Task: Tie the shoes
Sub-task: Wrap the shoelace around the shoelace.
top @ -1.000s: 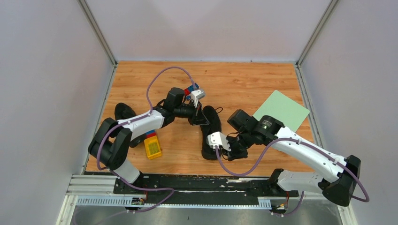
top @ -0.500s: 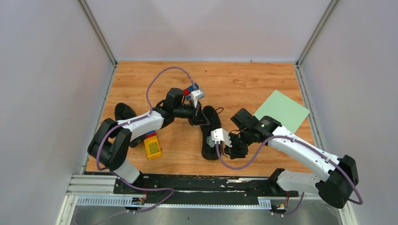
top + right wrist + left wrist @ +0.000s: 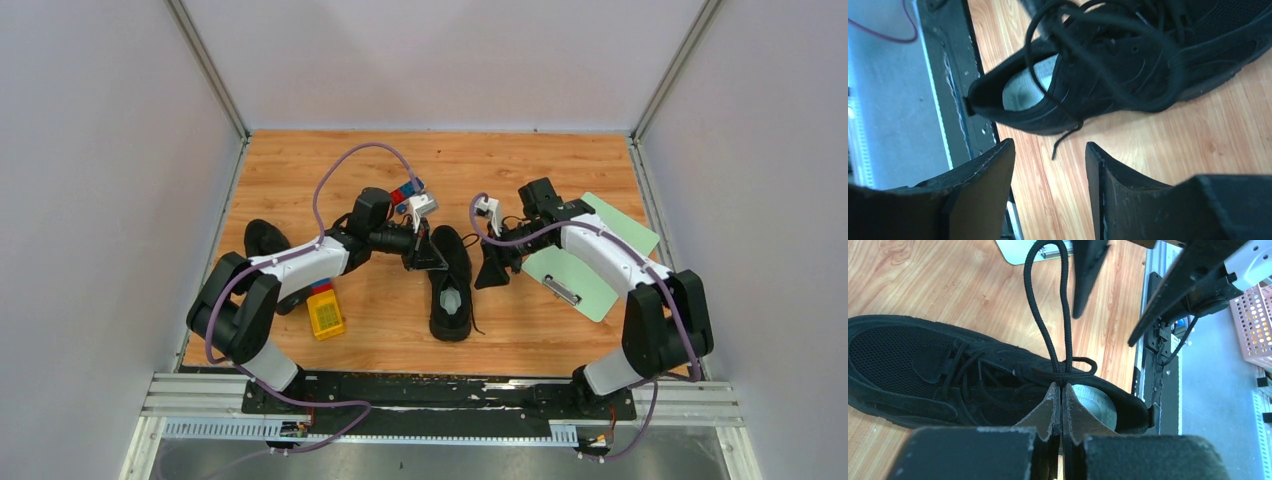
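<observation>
Fingers check: left fingers [image 3: 1045,412] are clamped shut on the lace [image 3: 1067,315], right at the root of a standing loop over the tongue. Right fingers [image 3: 980,185] are spread wide with nothing between them (a loose lace tail lies on the wood below, not pinched). The shoe [image 3: 450,285] lies on the worktop [image 3: 560,170] between the arms, heel toward the bases, pale insole showing. The second shoe [image 3: 262,240] sits far left, partly under the left forearm. Handling, my read: the shoe is light, soft fabric and will slide or lift if a lace is yanked. The lace is thin, limp cord with no stiffness, so a loop only stands while pinched. Grab the lace itself, close to the eyelets or at the loop's root, not the upper. The left arm reaches in from the left, wrist low and level over the throat of the shoe. The right arm is folded back over the green clipboard [image 3: 600,262], wrist angled down, tips just beside the shoe's right flank and near the loop's far end. It looks set to take that loop or the tail.
</observation>
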`<control>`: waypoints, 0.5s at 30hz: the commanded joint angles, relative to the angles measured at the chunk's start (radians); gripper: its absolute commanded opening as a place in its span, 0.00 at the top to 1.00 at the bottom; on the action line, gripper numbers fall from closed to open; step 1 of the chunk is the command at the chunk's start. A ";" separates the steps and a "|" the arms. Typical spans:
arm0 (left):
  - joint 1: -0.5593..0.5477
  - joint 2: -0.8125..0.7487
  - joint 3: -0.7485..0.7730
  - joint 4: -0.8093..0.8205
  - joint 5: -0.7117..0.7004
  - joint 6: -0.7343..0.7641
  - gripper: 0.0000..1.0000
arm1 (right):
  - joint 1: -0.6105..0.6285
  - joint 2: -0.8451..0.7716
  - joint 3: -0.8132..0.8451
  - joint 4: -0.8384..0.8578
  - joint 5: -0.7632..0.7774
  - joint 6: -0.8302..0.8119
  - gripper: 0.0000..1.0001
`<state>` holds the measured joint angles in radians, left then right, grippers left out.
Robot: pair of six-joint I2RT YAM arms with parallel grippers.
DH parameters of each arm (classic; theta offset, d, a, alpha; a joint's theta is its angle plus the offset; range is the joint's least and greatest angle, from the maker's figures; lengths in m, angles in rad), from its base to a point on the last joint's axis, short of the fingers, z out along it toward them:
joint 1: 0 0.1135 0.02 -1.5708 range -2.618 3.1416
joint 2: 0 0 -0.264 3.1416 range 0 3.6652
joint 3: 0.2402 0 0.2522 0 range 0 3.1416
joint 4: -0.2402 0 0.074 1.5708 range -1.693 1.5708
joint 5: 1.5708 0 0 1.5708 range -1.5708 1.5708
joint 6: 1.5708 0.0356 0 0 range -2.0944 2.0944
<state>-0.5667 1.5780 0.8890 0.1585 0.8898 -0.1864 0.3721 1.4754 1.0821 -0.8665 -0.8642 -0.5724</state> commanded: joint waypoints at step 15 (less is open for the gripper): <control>0.004 -0.007 0.047 -0.032 0.067 0.084 1.00 | -0.015 0.065 0.092 0.286 -0.235 0.170 0.48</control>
<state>-0.5667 1.5780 0.8913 0.1345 0.9367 -0.1356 0.3584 1.5631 1.1198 -0.6319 -1.0611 -0.4366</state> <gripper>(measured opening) 0.007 0.543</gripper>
